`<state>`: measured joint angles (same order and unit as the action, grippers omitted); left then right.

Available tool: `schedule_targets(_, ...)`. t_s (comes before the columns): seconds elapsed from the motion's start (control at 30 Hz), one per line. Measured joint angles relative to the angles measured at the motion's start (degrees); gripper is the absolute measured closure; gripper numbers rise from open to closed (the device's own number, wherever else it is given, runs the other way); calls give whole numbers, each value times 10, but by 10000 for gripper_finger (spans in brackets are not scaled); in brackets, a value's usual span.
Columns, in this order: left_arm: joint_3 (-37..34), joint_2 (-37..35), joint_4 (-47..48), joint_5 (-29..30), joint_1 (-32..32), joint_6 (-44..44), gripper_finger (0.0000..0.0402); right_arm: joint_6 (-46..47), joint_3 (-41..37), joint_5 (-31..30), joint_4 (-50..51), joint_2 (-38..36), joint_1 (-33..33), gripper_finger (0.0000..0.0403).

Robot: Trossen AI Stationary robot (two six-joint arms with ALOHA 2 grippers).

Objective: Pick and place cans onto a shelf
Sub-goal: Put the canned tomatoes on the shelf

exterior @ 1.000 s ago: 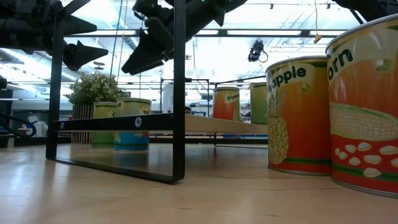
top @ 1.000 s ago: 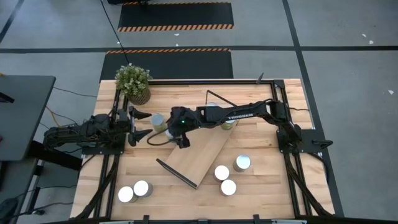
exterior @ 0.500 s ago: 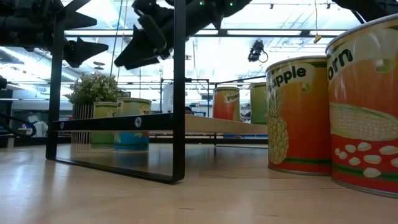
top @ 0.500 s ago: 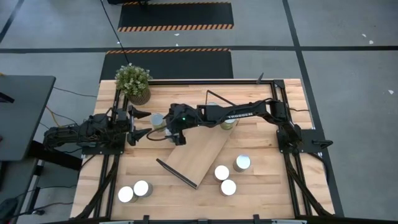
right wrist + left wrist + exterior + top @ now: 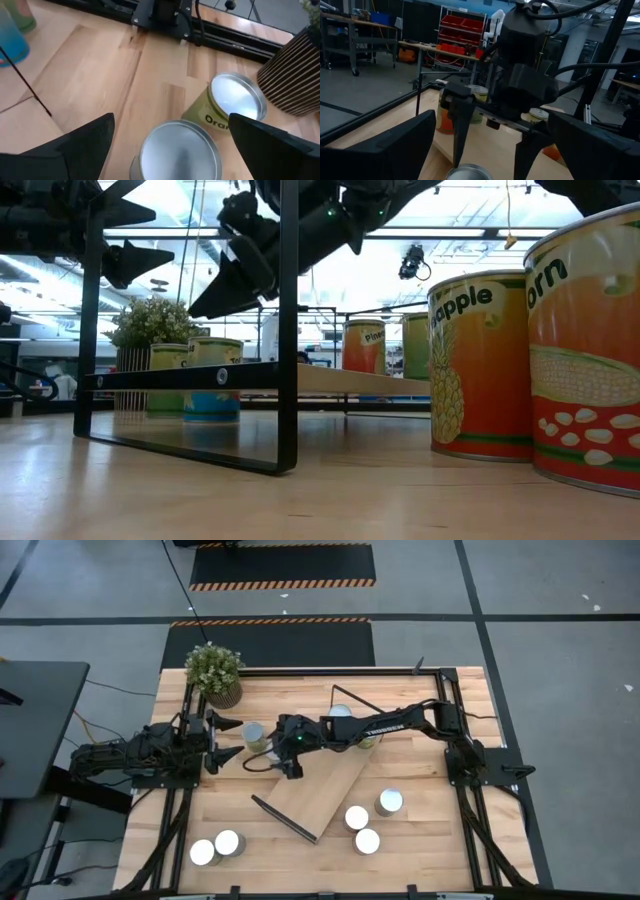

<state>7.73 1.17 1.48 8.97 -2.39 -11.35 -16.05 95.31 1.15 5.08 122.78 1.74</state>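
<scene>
My right gripper (image 5: 268,766) is open and reaches across the table's middle. It hangs above a silver-topped can (image 5: 177,149) without touching it, one finger on each side. A second, greenish can (image 5: 234,101) stands on its base just beyond, toward the potted plant (image 5: 214,671); it also shows in the high view (image 5: 254,731). My left gripper (image 5: 231,739) is open and empty at the table's left, pointing at these cans. The light-wood shelf (image 5: 318,790) lies slantwise on the table's middle, its black wire end frame (image 5: 285,330) close to the low camera.
Three cans (image 5: 368,822) stand near the shelf's right side and two (image 5: 216,847) at the near left. Two more (image 5: 341,712) stand by the far end of the shelf, partly under my right arm. Pineapple and corn cans (image 5: 480,365) loom in the low view.
My right gripper has come down slightly and tipped its fingers further down over the two cans, staying open. The cans and the shelf have not moved.
</scene>
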Motion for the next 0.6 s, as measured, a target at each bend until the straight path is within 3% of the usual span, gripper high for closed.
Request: schedule_targets(0.6, 0, 0, 0, 0, 0, 0, 10, 9, -79, -11, -77, 0, 21, 3)
